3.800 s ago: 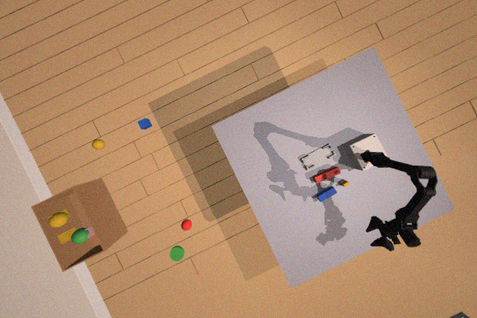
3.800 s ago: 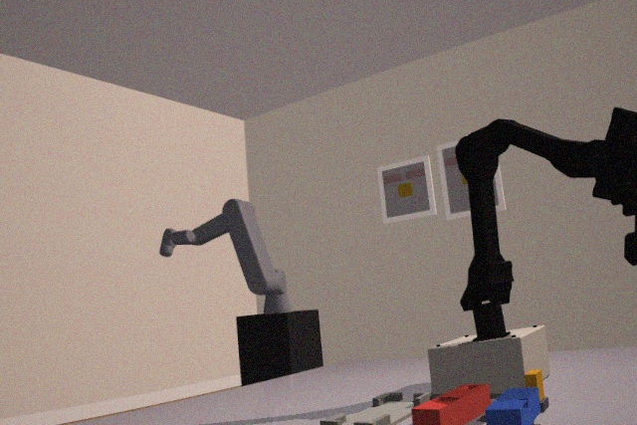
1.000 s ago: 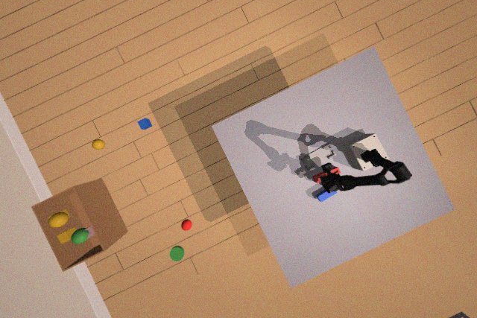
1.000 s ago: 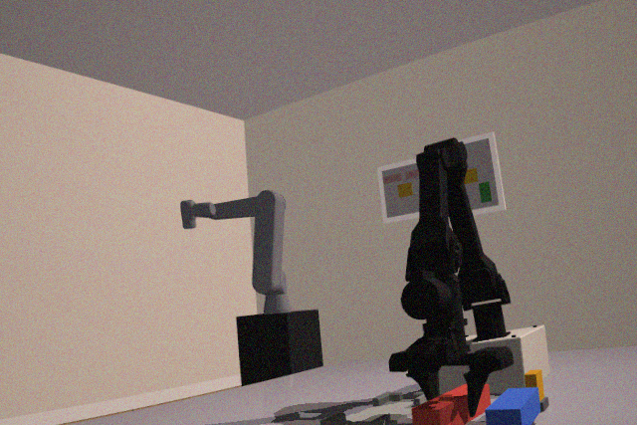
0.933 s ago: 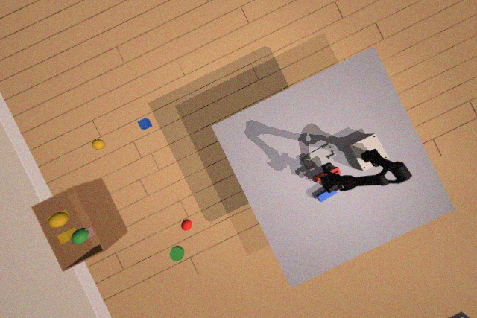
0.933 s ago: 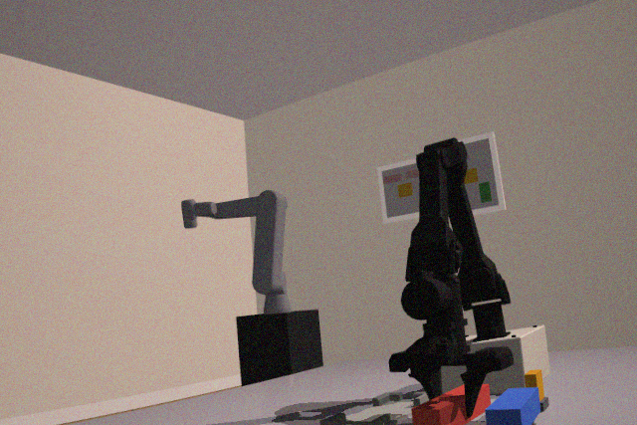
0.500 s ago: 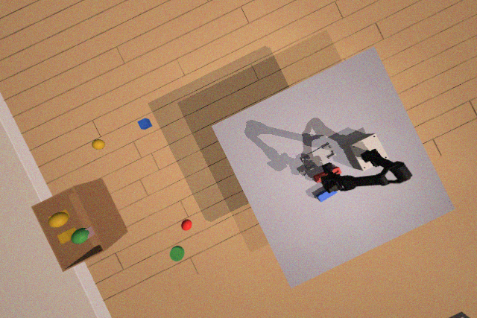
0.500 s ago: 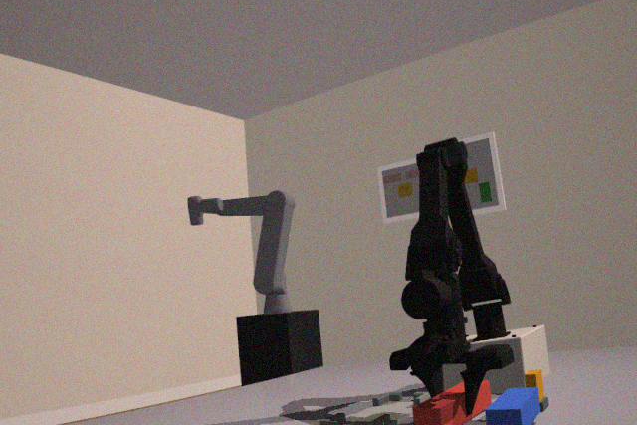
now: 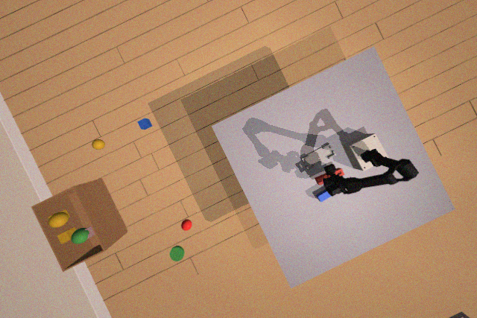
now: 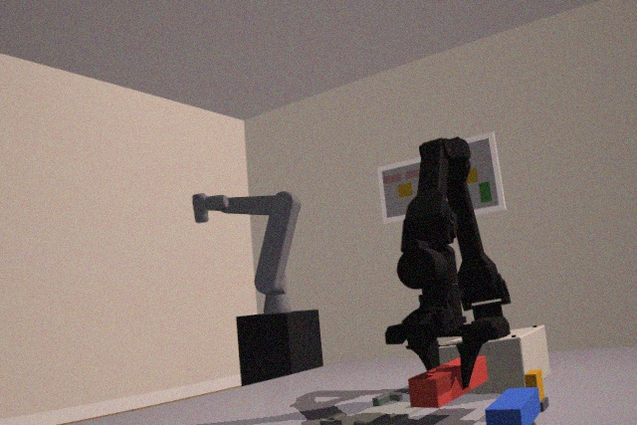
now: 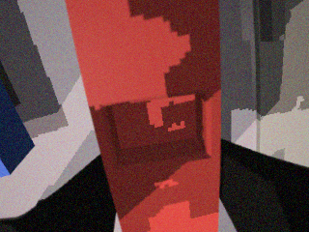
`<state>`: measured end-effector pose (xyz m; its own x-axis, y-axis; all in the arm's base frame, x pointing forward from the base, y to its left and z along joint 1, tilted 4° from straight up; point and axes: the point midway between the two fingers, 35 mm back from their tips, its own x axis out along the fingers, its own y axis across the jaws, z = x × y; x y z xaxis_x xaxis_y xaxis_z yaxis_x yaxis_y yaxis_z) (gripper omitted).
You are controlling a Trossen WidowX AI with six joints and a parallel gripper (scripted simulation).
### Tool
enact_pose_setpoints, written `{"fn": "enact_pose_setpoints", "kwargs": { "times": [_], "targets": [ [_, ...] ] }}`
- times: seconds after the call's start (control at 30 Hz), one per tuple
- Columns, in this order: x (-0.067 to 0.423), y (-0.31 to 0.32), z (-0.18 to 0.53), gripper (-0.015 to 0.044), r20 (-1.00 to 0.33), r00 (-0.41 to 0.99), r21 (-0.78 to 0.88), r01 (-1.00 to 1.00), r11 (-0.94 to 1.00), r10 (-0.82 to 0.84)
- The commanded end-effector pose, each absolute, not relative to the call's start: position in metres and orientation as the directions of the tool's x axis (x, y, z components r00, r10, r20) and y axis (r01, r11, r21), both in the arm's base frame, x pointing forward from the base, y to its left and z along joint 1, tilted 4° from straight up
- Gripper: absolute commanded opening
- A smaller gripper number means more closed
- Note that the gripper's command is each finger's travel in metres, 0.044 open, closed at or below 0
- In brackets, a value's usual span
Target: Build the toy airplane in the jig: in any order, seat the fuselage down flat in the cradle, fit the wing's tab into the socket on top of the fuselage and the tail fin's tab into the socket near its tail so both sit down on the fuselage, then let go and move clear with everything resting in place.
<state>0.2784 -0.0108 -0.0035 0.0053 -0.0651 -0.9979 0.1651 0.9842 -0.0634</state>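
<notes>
Fingertips of the gripper (image 10: 446, 364) clamp the red fuselage (image 10: 446, 382), lifted and tilted near the bench's middle. From above, the arm hides most of the fuselage (image 9: 328, 176); the jig (image 9: 314, 159) is hard to make out. Only the exterior view shows the yellow piece (image 10: 533, 380) behind the blue block (image 10: 513, 406).
</notes>
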Motion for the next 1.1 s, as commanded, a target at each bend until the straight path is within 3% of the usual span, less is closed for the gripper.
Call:
{"fn": "enact_pose_setpoints", "kwargs": {
  "times": [0.0,0.73,1.07],
  "targets": [
    [0.282,-0.010,0.010,0.0000,-0.998,0.020,-0.059,0.171,0.984,-0.063],
    [0.273,-0.006,0.078,0.0000,-0.998,0.020,-0.059,0.171,0.984,-0.063],
    [0.276,-0.024,0.073,0.0000,-0.998,0.020,-0.060,0.159,0.986,-0.064]
  ]
}}
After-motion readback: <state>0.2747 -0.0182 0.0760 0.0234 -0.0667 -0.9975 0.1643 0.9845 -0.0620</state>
